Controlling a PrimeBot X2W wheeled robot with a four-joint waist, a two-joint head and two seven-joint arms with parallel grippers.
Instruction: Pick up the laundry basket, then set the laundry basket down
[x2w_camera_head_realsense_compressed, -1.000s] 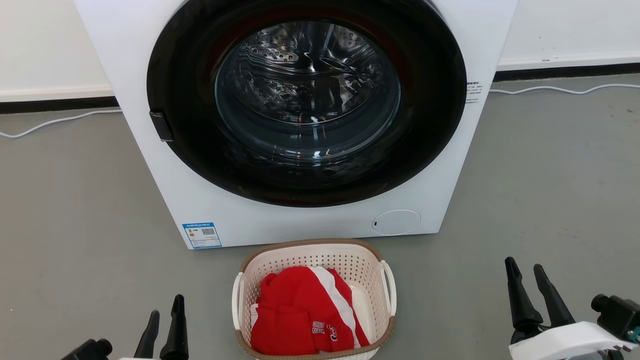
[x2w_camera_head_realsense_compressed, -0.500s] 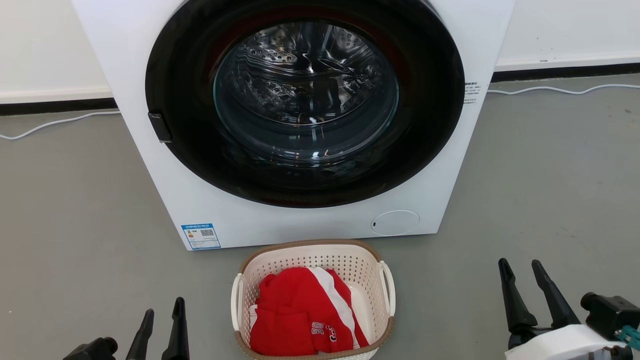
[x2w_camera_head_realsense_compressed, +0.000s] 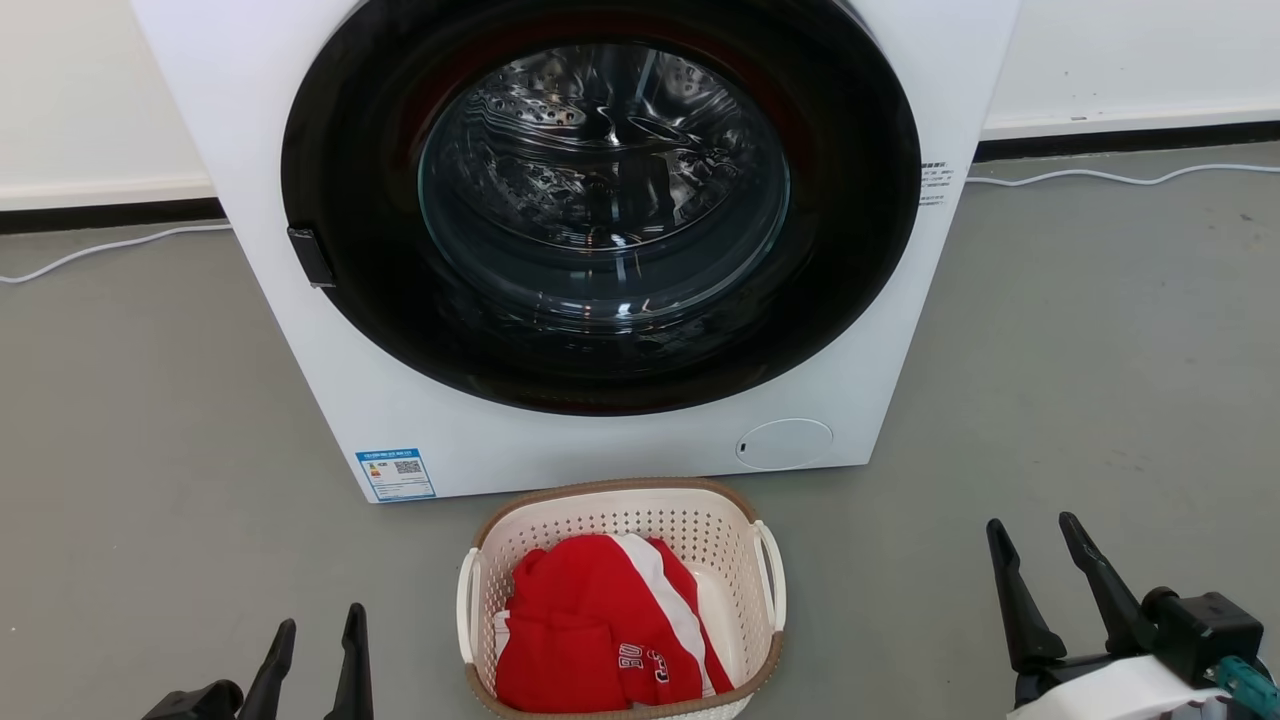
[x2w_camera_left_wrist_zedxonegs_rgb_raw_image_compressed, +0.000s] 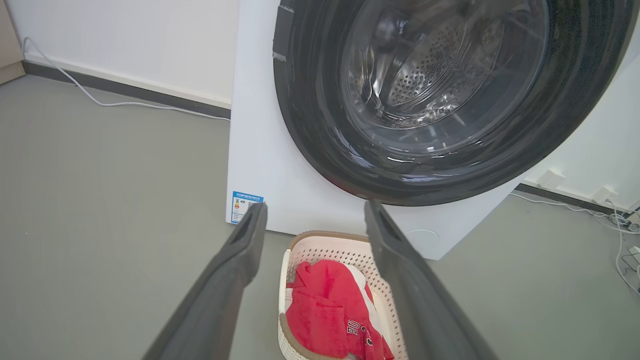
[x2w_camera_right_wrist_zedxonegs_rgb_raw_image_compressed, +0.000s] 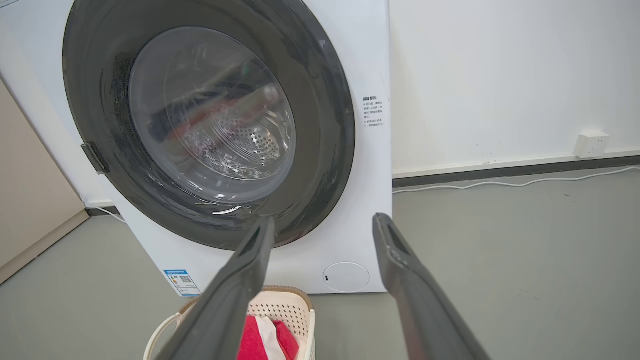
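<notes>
The laundry basket (x2w_camera_head_realsense_compressed: 620, 515) is cream-white and perforated, with a brown rim and white side handles. It stands on the grey floor just in front of the washing machine (x2w_camera_head_realsense_compressed: 590, 240) and holds a red and white garment (x2w_camera_head_realsense_compressed: 600, 630). My left gripper (x2w_camera_head_realsense_compressed: 320, 627) is open at the lower left, well left of the basket and apart from it. Open too, my right gripper (x2w_camera_head_realsense_compressed: 1030, 530) stands at the lower right, clear of the basket. The basket (x2w_camera_left_wrist_zedxonegs_rgb_raw_image_compressed: 325, 247) lies between the left fingers in the left wrist view. The basket (x2w_camera_right_wrist_zedxonegs_rgb_raw_image_compressed: 292, 307) sits low in the right wrist view.
The washing machine's round dark door (x2w_camera_head_realsense_compressed: 600, 200) is closed, with a latch (x2w_camera_head_realsense_compressed: 308, 257) on its left side. White cables (x2w_camera_head_realsense_compressed: 110, 245) run along the floor by the wall on both sides. Bare grey floor (x2w_camera_head_realsense_compressed: 1100, 380) lies left and right of the basket.
The whole head view has shifted slightly left, so the camera moved. Both grippers sit at about the same height in the picture, still open. The basket stays in place.
</notes>
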